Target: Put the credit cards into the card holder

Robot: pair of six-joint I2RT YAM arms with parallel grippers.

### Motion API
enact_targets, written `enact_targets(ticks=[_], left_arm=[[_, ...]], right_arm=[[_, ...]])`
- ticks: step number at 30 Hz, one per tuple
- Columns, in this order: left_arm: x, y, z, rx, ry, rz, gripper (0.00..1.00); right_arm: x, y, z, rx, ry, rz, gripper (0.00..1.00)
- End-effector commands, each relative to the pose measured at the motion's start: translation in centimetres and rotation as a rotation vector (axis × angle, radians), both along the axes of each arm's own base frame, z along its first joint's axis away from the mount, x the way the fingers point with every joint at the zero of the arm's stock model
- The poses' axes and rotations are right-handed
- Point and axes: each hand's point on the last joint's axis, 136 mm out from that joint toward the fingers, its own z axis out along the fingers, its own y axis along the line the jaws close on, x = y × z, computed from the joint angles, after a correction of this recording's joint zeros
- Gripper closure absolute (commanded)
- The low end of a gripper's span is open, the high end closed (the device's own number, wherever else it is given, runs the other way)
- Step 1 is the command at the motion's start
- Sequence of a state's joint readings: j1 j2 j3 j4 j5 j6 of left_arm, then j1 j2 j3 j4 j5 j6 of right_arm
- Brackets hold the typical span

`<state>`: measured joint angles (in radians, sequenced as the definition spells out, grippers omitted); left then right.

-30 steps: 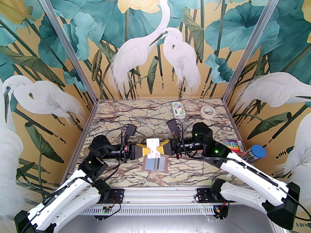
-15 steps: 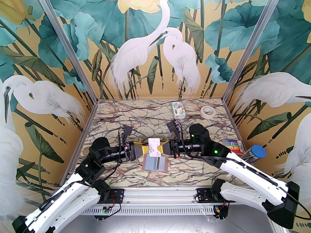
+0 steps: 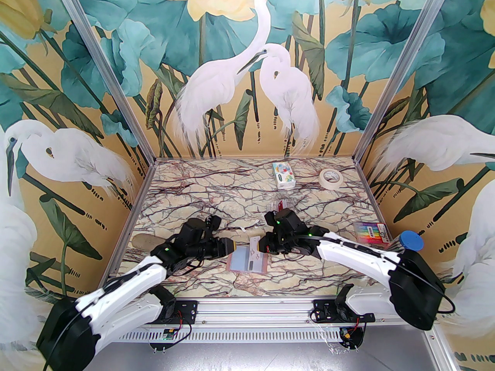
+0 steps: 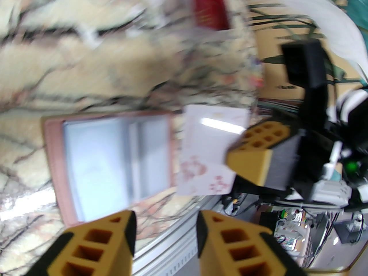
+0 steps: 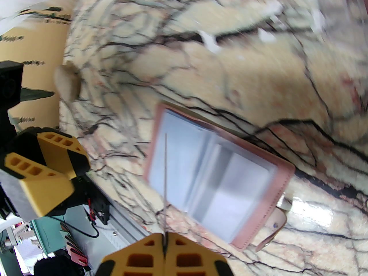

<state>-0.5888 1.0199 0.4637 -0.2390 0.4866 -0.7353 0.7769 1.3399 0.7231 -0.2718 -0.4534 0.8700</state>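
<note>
Card holder (image 4: 51, 154) is lying open, sleeves up, on the marble table (image 3: 193, 191), centre, near the front edge. White credit card (image 4: 207, 142) with red print is hanging over its right half; whether they are touching, I cannot tell. Right gripper (image 5: 165, 240) is clamping that card by one long side. Left gripper (image 4: 165, 220) is hovering just beside the holder's left edge, jaws standing apart, empty. Red card (image 4: 210, 7) is sitting well apart, toward the back.
</note>
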Motion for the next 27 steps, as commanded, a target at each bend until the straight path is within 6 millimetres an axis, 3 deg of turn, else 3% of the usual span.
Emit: enact_targets(ticks=[1, 6, 14, 27], left_arm=[[0.5, -0.1, -1.5, 0.014, 0.008, 0.0, 0.67], [0.6, -0.3, -3.4, 0.031, 0.045, -0.006, 0.74], [0.5, 0.2, -5.3, 0.083, 0.073, 0.001, 0.76], [0.2, 0.7, -6.9, 0.127, 0.111, 0.011, 0.77]], right_arm=[[0.9, 0.2, -0.2, 0.021, -0.008, -0.05, 1.0], [0.8, 0.5, -1.4, 0.033, 0.038, -0.075, 1.0], [0.8, 0.7, -3.2, 0.025, 0.079, -0.089, 1.0], [0.6, 1.5, -4.0, 0.05, 0.113, -0.078, 1.0]])
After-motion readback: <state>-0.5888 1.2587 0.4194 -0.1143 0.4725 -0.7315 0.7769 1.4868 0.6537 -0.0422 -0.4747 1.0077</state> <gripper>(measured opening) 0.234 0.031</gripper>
